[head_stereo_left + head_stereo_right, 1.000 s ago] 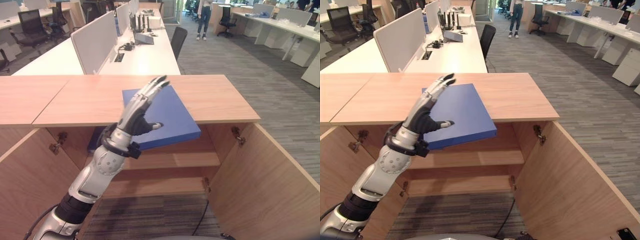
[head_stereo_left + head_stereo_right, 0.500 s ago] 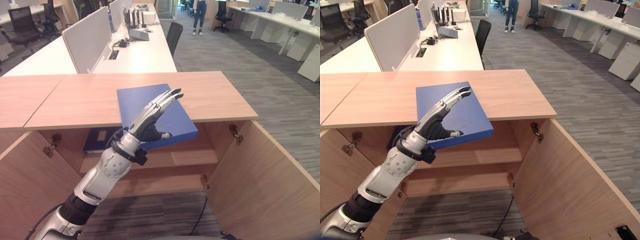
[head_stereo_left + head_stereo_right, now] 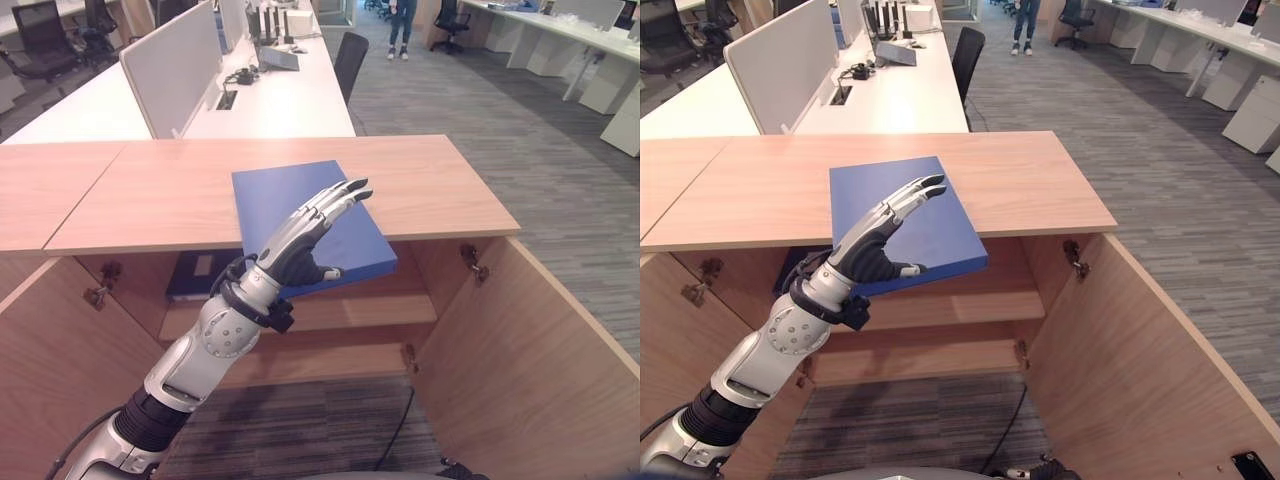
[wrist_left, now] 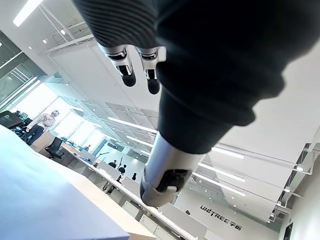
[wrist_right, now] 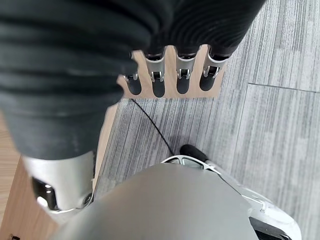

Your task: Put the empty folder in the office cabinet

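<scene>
Lying flat on the light wooden cabinet top [image 3: 420,185], the flat blue rectangular folder [image 3: 300,205] has its long axis running away from the robot, near end skewed to the robot's right; that near corner overhangs the front edge above the open cabinet's inner shelf [image 3: 370,312]. Left hand [image 3: 300,245] is raised over the folder's near part, fingers [image 3: 335,200] straight and extended toward the far side, thumb out sideways, grasping nothing; cannot tell if it touches the folder. Right hand [image 5: 165,75] hangs over grey carpet floor [image 5: 280,125], fingers relaxed, holding nothing. A darker blue binder [image 3: 200,275] lies inside on the shelf's left.
</scene>
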Controlling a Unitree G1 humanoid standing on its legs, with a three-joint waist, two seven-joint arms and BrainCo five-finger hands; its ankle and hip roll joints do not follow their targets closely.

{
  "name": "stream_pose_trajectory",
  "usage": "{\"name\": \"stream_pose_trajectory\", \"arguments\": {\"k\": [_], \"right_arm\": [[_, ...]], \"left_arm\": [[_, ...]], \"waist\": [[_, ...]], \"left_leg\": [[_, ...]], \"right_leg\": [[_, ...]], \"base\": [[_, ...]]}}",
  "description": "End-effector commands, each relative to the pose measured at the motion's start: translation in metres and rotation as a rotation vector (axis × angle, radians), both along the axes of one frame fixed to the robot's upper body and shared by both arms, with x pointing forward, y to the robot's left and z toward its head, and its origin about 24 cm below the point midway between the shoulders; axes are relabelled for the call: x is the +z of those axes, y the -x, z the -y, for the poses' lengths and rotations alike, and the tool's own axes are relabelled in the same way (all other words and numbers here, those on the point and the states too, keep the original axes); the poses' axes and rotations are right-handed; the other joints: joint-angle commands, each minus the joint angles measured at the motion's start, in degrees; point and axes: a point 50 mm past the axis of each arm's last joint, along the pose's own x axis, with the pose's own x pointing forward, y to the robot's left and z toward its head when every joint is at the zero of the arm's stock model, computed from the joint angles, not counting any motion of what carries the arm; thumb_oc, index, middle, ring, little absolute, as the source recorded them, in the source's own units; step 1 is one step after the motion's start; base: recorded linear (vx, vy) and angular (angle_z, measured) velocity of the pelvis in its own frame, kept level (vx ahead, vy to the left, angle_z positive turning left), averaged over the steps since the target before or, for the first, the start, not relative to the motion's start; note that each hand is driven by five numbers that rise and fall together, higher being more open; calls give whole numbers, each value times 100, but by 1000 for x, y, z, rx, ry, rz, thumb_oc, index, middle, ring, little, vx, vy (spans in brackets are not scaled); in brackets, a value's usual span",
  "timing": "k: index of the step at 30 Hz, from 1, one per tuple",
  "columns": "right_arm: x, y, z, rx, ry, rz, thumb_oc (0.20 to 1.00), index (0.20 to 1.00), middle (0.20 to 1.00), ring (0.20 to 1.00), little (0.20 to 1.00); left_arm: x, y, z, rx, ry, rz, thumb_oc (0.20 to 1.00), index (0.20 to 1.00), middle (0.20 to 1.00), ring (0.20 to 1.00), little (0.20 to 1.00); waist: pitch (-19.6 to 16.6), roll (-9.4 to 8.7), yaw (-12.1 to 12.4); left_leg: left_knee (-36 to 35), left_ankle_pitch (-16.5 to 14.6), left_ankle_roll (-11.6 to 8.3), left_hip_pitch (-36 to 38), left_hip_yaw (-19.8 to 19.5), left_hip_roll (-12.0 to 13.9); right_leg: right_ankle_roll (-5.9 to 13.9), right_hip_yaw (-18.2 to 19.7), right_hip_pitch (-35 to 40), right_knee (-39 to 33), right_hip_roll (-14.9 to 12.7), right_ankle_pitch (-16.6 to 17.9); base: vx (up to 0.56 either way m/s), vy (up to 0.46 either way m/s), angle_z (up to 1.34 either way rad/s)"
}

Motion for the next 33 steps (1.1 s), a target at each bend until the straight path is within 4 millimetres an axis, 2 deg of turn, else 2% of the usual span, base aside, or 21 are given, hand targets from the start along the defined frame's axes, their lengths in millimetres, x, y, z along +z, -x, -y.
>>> {"name": "stream_pose_trajectory", "arguments": {"k": [1, 3, 5, 7, 11, 14, 26, 33], "right_arm": [[-1, -12, -19, 53, -27, 15, 1000, 1000, 1000, 1000, 1000], [-2, -9, -19, 49, -29, 10, 1000, 1000, 1000, 1000, 1000], [-2, -9, -19, 50, -28, 11, 1000, 1000, 1000, 1000, 1000], [-2, -8, -19, 49, -30, 10, 1000, 1000, 1000, 1000, 1000], [-3, -7, -20, 52, -33, 4, 1000, 1000, 1000, 1000, 1000], [-3, -5, -22, 50, -41, 0, 1000, 1000, 1000, 1000, 1000], [-4, -1, -20, 52, -43, -11, 1000, 1000, 1000, 1000, 1000], [-2, -6, -23, 112, -38, 10, 1000, 1000, 1000, 1000, 1000]], "left_arm": [[32, 11, -11, 24, 74, 180, 1000, 1000, 1000, 1000, 1000], [44, 11, -19, 68, 123, 247, 1000, 1000, 1000, 1000, 1000], [44, 11, -20, 70, 123, 248, 1000, 1000, 1000, 1000, 1000], [53, 12, -26, 110, 124, 315, 1000, 1000, 1000, 1000, 1000], [60, 19, -33, 126, 163, 355, 1000, 1000, 1000, 1000, 1000], [57, 17, -51, 232, 227, 349, 1000, 1000, 1000, 1000, 1000], [44, 22, -77, 363, 259, 297, 1000, 1000, 1000, 1000, 1000], [49, 30, -91, 430, 270, 340, 1000, 1000, 1000, 1000, 1000]], "waist": [[24, -203, 80], [11, -209, 101], [12, -208, 93], [2, -201, 104], [-1, -198, 137], [-2, -204, 196], [78, -195, 306], [397, -330, 512]], "left_leg": [[17, -605, 60, 222, -54, -177], [17, -607, 54, 221, -66, -177], [17, -607, 54, 222, -67, -177], [17, -609, 49, 227, -77, -184], [17, -616, 47, 239, -92, -192], [17, -613, 32, 243, -113, -178], [17, -514, -46, 183, -243, -94], [49, -197, -214, -179, -440, 213]], "right_leg": [[145, -13, 155, 45, 248, -288], [143, -21, 164, 45, 247, -291], [143, -21, 166, 45, 247, -291], [141, -24, 177, 45, 247, -300], [138, -47, 203, 45, 240, -314], [130, -80, 223, 45, 240, -332], [85, -169, 234, 45, 300, -398], [15, -339, -20, 45, 473, -393]], "base": [[0, 0, 0], [0, 0, 0], [0, 0, 0], [0, 0, 0], [0, 0, 0], [8, -43, 1], [7, -46, 6], [-37, -142, 20]]}}
